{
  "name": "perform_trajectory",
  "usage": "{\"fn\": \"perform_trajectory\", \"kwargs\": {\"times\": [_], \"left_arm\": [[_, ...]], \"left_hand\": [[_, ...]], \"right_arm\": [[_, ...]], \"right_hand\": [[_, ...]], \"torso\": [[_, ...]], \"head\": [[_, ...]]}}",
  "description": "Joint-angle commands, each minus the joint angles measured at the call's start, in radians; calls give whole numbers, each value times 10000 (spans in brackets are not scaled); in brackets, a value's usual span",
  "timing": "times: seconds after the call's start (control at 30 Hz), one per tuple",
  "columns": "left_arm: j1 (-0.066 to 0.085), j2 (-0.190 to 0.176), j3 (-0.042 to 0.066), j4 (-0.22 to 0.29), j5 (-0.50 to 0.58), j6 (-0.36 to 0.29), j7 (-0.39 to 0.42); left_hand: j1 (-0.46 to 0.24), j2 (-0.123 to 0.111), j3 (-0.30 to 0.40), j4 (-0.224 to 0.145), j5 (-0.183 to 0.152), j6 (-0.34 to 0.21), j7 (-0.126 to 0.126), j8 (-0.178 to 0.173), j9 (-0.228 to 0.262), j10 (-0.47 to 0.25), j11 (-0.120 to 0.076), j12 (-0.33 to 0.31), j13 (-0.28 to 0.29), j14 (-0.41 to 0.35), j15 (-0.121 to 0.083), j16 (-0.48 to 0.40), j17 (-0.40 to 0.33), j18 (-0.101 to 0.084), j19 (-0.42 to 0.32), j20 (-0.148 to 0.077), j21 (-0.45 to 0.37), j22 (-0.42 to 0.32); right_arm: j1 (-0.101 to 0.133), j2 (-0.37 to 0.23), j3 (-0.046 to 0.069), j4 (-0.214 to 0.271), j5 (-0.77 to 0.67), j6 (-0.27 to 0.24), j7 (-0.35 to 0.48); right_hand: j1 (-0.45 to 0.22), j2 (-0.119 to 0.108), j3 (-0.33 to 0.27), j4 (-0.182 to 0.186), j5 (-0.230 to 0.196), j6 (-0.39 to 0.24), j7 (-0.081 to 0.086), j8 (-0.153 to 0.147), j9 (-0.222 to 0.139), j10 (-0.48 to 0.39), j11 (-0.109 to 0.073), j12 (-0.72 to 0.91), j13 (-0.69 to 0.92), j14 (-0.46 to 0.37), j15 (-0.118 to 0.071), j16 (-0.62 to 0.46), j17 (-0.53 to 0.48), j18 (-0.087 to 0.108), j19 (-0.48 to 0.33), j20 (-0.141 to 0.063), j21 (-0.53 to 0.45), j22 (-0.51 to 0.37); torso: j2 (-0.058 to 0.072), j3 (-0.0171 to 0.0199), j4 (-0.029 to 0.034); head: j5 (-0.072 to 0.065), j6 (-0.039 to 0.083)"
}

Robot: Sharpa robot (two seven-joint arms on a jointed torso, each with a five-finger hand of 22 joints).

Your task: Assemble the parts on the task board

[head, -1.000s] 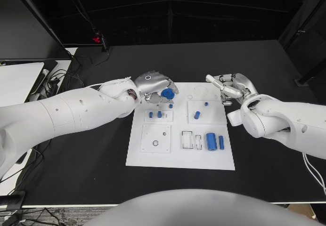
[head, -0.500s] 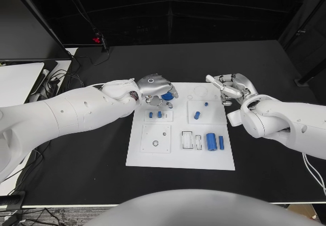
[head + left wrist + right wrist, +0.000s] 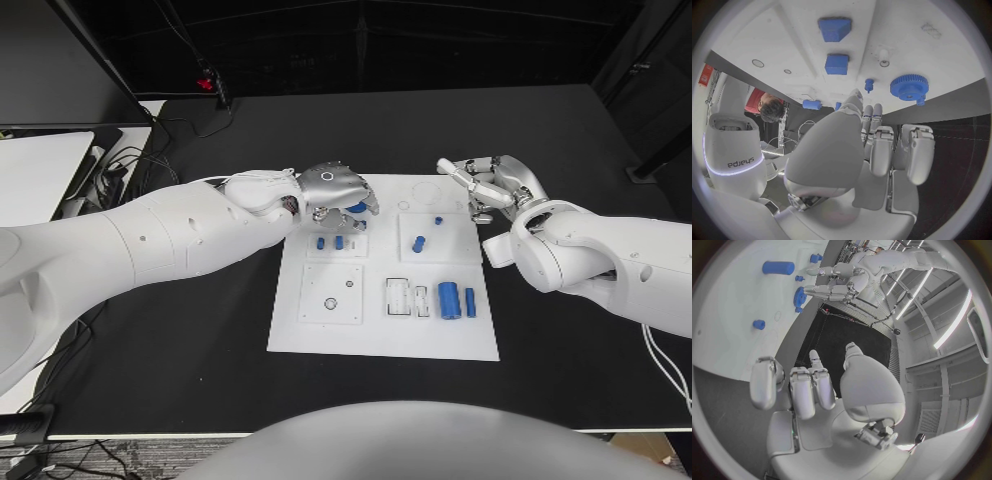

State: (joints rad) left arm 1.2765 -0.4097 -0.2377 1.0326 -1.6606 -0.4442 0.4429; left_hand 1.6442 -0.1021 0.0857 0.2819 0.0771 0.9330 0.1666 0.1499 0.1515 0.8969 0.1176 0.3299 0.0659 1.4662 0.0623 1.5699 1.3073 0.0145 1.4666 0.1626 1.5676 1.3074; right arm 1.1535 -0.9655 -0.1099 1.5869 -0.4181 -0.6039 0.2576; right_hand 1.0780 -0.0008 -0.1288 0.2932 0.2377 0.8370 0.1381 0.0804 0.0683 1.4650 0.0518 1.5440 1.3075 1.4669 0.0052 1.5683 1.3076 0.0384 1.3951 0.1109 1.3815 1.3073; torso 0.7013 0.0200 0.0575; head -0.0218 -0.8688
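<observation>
Blue plastic parts (image 3: 449,299) lie on the white task board (image 3: 384,340). The left robot hand (image 3: 335,190) hovers empty and spread over a blue toothed gear (image 3: 909,87), plain from its wrist; the right robot hand (image 3: 492,183) holds nothing, fingers loose.

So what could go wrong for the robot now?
1. The blue gear sits near the edge of the task board, right by the left hand. A clumsy nudge might push it off onto the table.
2. Two small blue pegs stand close to that hand, so its fingers could knock them over while reaching.
</observation>
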Motion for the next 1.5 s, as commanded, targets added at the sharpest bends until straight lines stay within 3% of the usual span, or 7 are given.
{"fn": "perform_trajectory", "kwargs": {"times": [0.03,1.5], "left_arm": [[3,25,10,-17,-462,258,-103],[-63,425,10,-438,-1027,986,-490]], "left_hand": [[147,5,86,21,-43,99,-18,-66,-20,99,-6,-59,-15,1046,-56,9,2635,-145,1042,-60,32,2634],[570,201,923,72,102,521,-91,-167,-259,436,-67,-337,-41,1046,-82,9,2635,-145,1042,-74,32,2634]], "right_arm": [[12,10,4,18,19,-38,45],[12,46,4,3,18,6,-19]], "right_hand": [[-12,102,-51,-22,56,73,28,0,1,687,43,-15,2325,1039,8,25,2632,183,17,64,13,1877],[3,132,-53,-22,57,75,34,-1,0,692,47,-11,2328,1039,11,25,2632,183,18,67,12,1877]], "torso": [[6,5,5],[2,-3,4]], "head": [[-1,-11],[25,-39]]}}
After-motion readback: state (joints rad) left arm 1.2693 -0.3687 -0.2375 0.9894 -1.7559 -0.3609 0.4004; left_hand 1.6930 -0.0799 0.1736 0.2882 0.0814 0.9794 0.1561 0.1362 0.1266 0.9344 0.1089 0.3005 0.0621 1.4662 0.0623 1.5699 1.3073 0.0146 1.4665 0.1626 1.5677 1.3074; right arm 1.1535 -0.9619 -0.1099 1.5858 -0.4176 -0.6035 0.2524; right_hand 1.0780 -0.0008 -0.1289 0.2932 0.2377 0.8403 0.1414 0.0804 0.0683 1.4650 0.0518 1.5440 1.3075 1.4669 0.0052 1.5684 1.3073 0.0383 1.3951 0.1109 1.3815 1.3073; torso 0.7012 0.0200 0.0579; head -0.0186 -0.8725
